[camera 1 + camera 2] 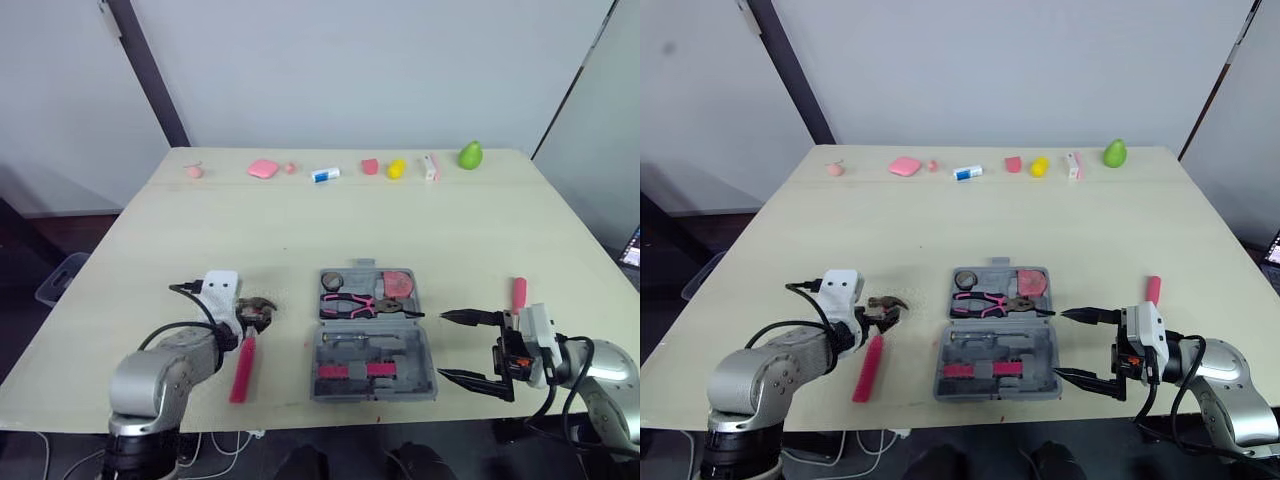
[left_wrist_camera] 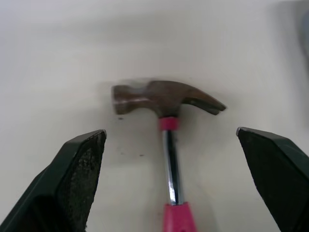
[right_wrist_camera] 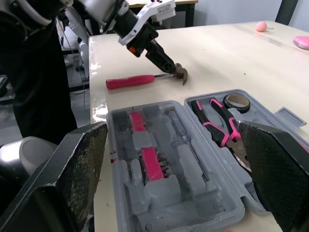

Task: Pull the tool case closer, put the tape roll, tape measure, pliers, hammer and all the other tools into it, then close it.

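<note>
The pale wooden table point(image 1: 450, 230) carries the grey plastic tool case point(image 1: 372, 393) open at its near middle. The black-and-pink pliers point(image 1: 350, 303), the small tape roll point(image 1: 332, 279) and the red tape measure point(image 1: 398, 284) already sit in its far half.

The steel claw hammer with a pink grip point(image 1: 243, 365) lies on the bare table just left of the case and apart from it. Its long axis runs roughly towards and away from the robot, with the head at the far end and the grip at the near end. This puts the left arm much nearer to it.

The left gripper point(image 1: 255, 318) hangs over the head end. In the left wrist view its two black fingers point(image 2: 82, 174) stand wide apart on either side of the shiny shaft. The head lies crosswise just past the tips, and nothing is touched or held. A grip here probably needs only a short drop and a squeeze across the shaft.

The right gripper point(image 1: 442, 346) rests just beside the case's right wall, jaws spread wide and empty. Beyond it lies a short red-pink handle point(image 1: 519, 293); which tool this is I cannot tell.
</note>
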Controlling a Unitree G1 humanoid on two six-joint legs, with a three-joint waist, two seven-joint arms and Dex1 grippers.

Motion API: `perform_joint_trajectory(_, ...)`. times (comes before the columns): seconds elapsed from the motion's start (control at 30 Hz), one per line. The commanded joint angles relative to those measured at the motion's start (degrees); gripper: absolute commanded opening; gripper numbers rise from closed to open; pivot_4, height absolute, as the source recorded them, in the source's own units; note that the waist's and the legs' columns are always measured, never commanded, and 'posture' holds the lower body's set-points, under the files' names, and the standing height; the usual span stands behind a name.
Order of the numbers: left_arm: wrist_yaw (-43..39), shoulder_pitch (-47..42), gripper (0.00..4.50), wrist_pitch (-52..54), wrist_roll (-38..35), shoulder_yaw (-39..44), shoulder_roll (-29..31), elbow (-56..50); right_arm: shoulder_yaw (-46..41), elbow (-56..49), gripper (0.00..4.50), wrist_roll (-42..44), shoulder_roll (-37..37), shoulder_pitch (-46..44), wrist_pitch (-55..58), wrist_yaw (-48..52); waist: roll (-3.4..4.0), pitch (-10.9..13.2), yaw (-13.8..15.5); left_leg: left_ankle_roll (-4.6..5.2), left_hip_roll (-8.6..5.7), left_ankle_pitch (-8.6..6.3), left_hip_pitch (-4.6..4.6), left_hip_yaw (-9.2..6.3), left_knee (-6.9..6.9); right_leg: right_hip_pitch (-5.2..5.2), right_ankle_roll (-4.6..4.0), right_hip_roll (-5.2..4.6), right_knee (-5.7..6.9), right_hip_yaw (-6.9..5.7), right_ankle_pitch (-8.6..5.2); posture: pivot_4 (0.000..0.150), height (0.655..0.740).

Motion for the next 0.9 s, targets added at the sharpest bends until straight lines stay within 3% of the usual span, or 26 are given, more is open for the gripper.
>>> perform_joint_trajectory(0.03,-0.42,3.81,4.4,-11.52,5.09,-3.15,-2.17,-0.58,-1.41,-0.86,4.5,0.71,-0.16,-0.35,-0.95,-0.14,0.0,0.0,0.03,0.0,-0.02,0.0,-0.01,0.01,0.0,0.0,0.0,-0.02,-0.01,0.01,0.0,0.15,0.74)
perform_joint_trajectory(0.33,-2.48,6.74,4.4,-29.37,12.25,-6.18,-6.29,9.57,-1.45,-0.2,4.5,0.5,-0.29,-1.13,-1.1,-0.1,0.01,0.0,0.04,0.01,-0.02,0.0,-0.01,0.02,0.0,0.0,0.0,0.0,-0.03,0.0,0.0,0.15,0.74)
perform_joint_trajectory(0.43,-2.59,6.16,3.64,-31.23,13.47,-6.6,-7.32,12.12,-1.2,0.07,4.5,0.43,-0.24,-1.55,-1.16,0.12,0.02,-0.01,0.03,0.01,-0.03,0.0,-0.01,0.03,0.0,0.01,0.01,-0.01,-0.03,0.0,0.0,0.15,0.74)
perform_joint_trajectory(0.53,-2.52,6.02,2.17,-31.76,14.08,-6.19,-8.41,12.85,-1.29,-0.09,4.5,0.55,-0.39,-1.47,-1.11,0.22,0.02,-0.01,0.03,0.01,-0.03,0.0,-0.02,0.04,0.0,0.01,0.01,0.0,-0.04,-0.01,0.0,0.15,0.74)
perform_joint_trajectory(0.9,-2.42,5.97,2.17,-35.11,15.85,-4.61,-9.86,15.8,-1.77,0.5,4.5,0.44,-0.65,-1.65,-2.09,0.05,0.04,-0.02,0.0,0.02,-0.03,0.0,0.0,0.0,0.0,0.01,0.01,0.0,-0.03,-0.02,0.0,0.15,0.74)
